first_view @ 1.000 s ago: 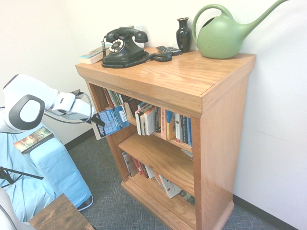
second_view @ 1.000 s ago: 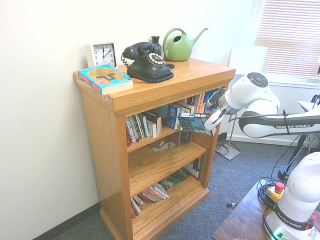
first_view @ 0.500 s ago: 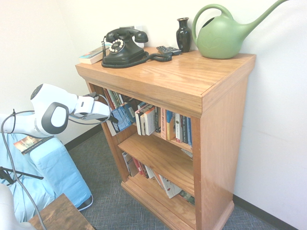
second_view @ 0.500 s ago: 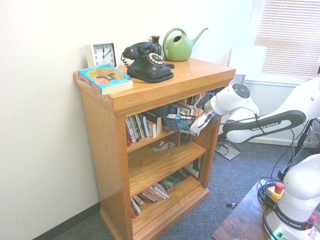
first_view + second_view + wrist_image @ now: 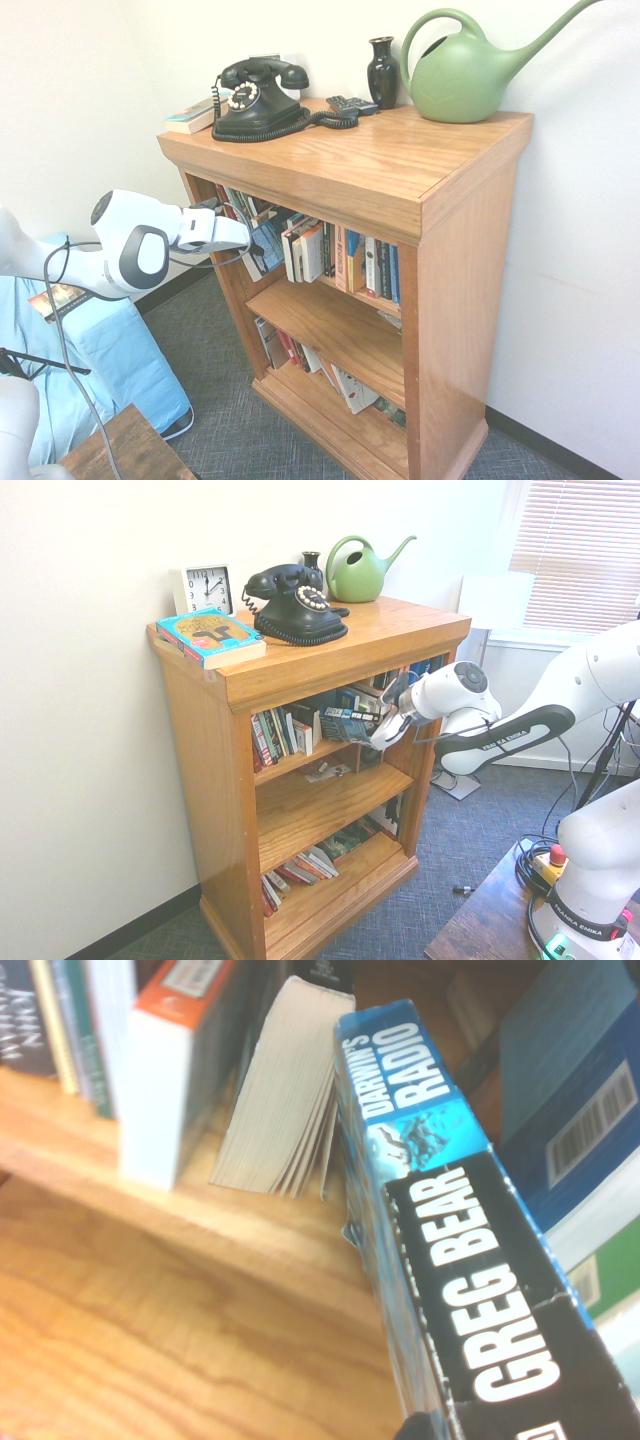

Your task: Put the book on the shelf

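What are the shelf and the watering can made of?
Shelf: wood, smooth and a bit shiny; you can see wavy grain lines. Watering can: probably plastic, smooth and green with a soft shine, though painted metal might look like that too.

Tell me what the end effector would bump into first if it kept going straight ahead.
The end effector grips the blue book, so that would lead. It would probably brush the pale-paged paperback on the shelf's upper tier first, though depth there is unclear.
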### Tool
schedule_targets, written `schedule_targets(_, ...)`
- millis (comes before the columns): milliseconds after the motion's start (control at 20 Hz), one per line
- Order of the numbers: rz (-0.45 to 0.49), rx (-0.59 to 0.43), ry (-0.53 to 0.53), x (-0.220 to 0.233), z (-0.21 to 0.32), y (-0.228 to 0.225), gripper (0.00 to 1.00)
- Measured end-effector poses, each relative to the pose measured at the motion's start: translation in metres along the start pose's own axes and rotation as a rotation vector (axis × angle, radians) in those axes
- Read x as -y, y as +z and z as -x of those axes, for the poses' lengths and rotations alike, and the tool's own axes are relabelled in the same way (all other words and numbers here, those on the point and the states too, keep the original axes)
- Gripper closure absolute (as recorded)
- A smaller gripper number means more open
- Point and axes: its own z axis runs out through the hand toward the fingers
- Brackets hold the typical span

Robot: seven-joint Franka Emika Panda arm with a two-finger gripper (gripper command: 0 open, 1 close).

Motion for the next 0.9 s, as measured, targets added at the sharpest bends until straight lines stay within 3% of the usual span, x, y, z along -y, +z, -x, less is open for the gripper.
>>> schedule_targets(350, -0.032, -0.004, 0.015, 0.027, -0.004, 0.009, 1.0)
schedule_targets(900, 0.006, -0.031, 0.077, -0.008, -0.018, 0.0, 1.0)
